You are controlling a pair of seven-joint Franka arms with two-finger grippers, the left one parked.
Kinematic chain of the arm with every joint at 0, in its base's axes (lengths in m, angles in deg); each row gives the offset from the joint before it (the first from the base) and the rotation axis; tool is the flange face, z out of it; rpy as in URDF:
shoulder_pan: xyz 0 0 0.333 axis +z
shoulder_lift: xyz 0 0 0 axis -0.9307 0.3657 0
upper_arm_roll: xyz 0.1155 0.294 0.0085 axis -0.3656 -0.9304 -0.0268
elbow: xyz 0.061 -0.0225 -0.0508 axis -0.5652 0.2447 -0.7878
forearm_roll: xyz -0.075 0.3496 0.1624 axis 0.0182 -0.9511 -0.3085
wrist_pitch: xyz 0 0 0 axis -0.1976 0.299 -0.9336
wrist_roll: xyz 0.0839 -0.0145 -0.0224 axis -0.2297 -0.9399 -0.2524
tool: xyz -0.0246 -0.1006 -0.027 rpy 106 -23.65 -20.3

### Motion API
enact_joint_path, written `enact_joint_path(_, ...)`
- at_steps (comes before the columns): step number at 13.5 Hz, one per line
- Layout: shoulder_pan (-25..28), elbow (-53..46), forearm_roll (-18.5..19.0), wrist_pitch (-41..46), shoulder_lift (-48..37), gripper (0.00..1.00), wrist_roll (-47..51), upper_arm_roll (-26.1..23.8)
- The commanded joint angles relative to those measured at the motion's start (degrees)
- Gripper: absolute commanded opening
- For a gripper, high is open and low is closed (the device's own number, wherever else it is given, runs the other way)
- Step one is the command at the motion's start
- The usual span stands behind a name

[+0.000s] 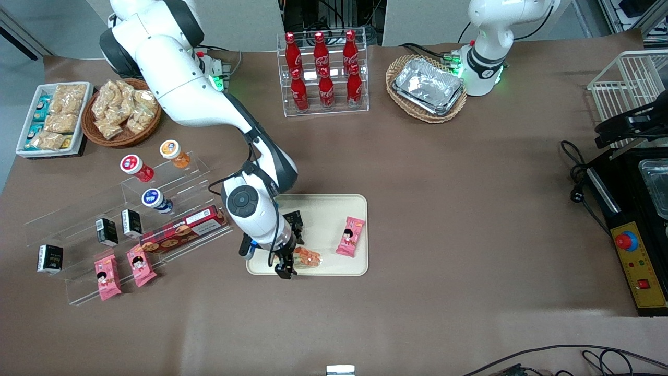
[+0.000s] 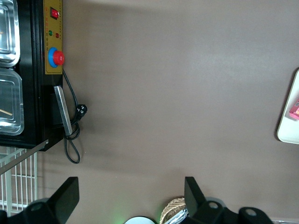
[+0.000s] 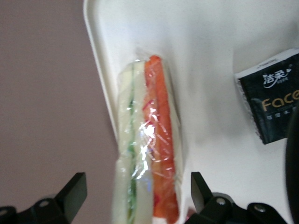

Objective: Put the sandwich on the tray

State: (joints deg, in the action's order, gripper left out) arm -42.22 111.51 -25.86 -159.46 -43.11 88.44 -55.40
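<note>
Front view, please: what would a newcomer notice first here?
The hand hangs open over the sandwich, which lies on the tray by its rim nearest the camera. A pink packet lies beside it, and red bottles stand in a clear rack farther away.

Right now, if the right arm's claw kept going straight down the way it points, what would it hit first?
Most likely the sandwich: the open claw points down with the wedge between its fingers, lying on the tray near its rim. How far above it the claw hangs is unclear.
</note>
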Motion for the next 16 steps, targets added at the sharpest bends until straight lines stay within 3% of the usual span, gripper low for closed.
enact_joint_path(1, -0.57, -1.24, 0.99, 2.27, -2.63, 0.99, 0.59, -0.03)
enact_joint_path(5, -2.68, -0.89, 0.90, 12.19, -9.39, 0.99, -5.19, -0.12)
enact_joint_path(9, -6.18, 0.42, 0.38, 22.30, -16.42, 1.00, -19.33, -0.29)
enact_joint_path(16, -15.06, 1.22, 0.73, 34.01, -25.57, 1.00, -61.06, -0.12)
